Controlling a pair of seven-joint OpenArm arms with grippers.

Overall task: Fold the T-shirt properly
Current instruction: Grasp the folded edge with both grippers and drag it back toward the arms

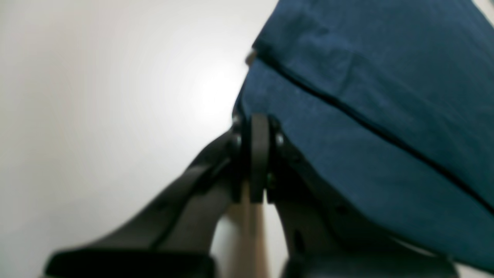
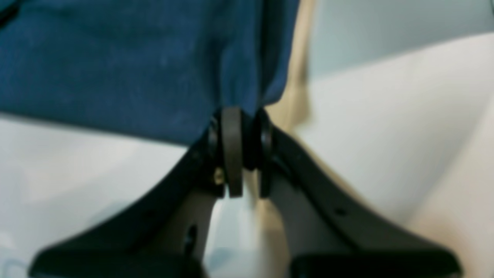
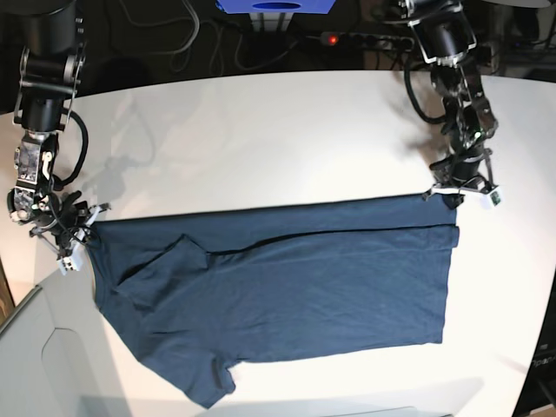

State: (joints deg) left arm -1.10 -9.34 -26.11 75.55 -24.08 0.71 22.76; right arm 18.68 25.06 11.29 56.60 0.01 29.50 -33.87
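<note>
The dark navy T-shirt [image 3: 287,295] lies spread across the white table [image 3: 261,139], its far long edge folded over as a strip. One sleeve [image 3: 208,382] sticks out at the near left. My left gripper [image 3: 452,198] is shut on the shirt's far right corner. In the left wrist view its jaws [image 1: 256,127] pinch the cloth edge [image 1: 366,116]. My right gripper [image 3: 85,233] is shut on the far left corner. In the right wrist view it [image 2: 241,116] clamps the blue fabric [image 2: 115,65]. The edge runs stretched between both grippers.
A power strip [image 3: 365,39] with a red light, cables and a blue box [image 3: 278,7] sit behind the table's far edge. A grey panel [image 3: 35,365] lies at the near left. The table edge curves close to both arms.
</note>
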